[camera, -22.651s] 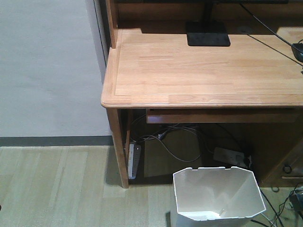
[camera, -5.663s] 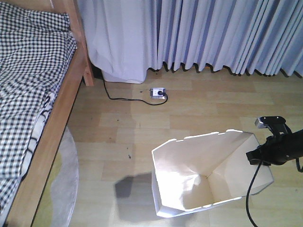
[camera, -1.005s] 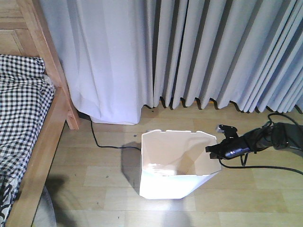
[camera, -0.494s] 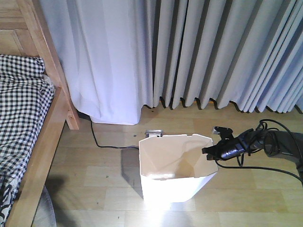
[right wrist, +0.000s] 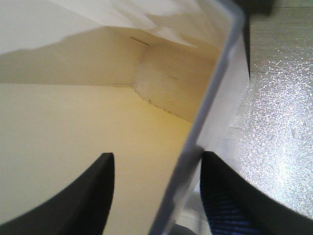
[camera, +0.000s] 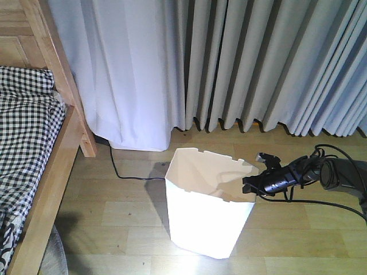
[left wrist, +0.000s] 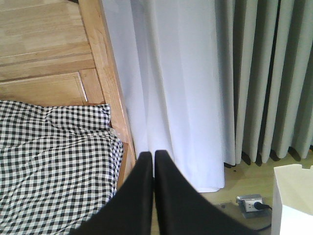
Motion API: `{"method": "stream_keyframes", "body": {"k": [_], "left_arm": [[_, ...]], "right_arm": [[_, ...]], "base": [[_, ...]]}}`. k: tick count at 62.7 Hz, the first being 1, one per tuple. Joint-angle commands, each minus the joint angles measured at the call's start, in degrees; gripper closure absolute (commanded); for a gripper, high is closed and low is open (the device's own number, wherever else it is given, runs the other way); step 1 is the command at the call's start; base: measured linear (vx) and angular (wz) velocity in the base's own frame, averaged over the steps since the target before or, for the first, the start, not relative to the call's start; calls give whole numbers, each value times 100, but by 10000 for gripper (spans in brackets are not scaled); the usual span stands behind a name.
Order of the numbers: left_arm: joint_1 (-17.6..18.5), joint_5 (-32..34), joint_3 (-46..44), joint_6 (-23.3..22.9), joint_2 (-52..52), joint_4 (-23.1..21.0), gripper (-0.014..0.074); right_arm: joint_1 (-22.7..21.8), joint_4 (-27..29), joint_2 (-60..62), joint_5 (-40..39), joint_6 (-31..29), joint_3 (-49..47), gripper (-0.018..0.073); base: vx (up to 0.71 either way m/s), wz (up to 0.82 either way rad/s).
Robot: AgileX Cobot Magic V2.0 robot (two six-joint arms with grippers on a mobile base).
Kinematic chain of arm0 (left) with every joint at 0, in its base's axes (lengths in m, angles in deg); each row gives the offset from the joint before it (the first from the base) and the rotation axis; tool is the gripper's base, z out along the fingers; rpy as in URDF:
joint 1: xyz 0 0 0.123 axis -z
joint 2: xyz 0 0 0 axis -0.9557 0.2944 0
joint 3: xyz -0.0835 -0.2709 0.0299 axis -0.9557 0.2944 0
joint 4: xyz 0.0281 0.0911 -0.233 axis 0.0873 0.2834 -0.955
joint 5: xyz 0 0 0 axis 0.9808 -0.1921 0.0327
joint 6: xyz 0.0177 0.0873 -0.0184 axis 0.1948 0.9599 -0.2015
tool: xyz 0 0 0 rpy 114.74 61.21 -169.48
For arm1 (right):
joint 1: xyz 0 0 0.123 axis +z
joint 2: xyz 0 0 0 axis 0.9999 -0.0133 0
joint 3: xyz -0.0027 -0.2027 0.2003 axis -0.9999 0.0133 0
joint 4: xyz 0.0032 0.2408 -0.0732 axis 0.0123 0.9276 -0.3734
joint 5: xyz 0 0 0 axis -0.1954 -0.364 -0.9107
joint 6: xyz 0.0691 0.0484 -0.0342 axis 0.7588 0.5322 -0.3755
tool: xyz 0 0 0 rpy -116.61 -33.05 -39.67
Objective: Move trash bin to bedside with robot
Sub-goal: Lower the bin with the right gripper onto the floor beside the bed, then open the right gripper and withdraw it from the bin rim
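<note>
At the far left stands the bed [camera: 43,172] with its light-brown wooden frame, its post [camera: 63,74] rising against the curtain [camera: 229,63], and black-and-white checked bedding [camera: 26,132] lying over it. A black cable [camera: 123,172] runs across the wood floor [camera: 114,212] from the foot of the post towards the middle.

There is no tabletop here, so edges and corners of one give no bearings; the floor carries everything. The trash bin [camera: 206,215] — white, faceted, lidless — stands on the floor in the middle, near the bed frame but apart from it, and it leans, its rim higher on the left.

The left gripper [left wrist: 154,166] points towards the curtain from beside the bed, with its fingers pressed together and nothing between them. To the right, the right gripper [camera: 248,184] sits at the bin's right rim; in the wrist view its fingers [right wrist: 100,186] stand parted, one inside the cream wall [right wrist: 63,147], one outside, with the rim [right wrist: 195,142] passing between them — whether they pinch it or merely straddle it I cannot tell.

The step in hand looks like the last stretch of the carry. The next move probably calls for settling the bin flat nearer the frame, then freeing the rim.
</note>
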Motion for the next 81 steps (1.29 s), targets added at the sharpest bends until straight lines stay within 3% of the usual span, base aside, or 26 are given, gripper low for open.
{"method": "stream_keyframes", "body": {"k": [1,19,45,53,60,68,75,81], "left_arm": [[36,423,160,-46,-54,-10,602],[36,423,160,-46,-54,-10,602],[36,423,160,-46,-54,-10,602],[36,423,160,-46,-54,-10,602],[36,423,160,-46,-54,-10,602],[36,423,160,-46,-54,-10,602],[36,423,160,-46,-54,-10,602],[36,423,160,-46,-54,-10,602]], "right_arm": [[-58,77,357,244,-32,-113,125],[-688,2,451,1029,572,-113,108],[-1482,-207,1056,2785,371,-113,127],[-1477,-727,1537,2848,537,-113,132],[-1472,-1415,2036,2617,1038,-113,137],[-1491,-1289,2335,2787,1455,-113,137],[-1491,-1275,2401,3134,1470,-113,137],[-1491,-1304,2452,2575,1515,-113,137]], "base": [[0,0],[0,0],[0,0],[0,0],[0,0],[0,0],[0,0],[0,0]]}}
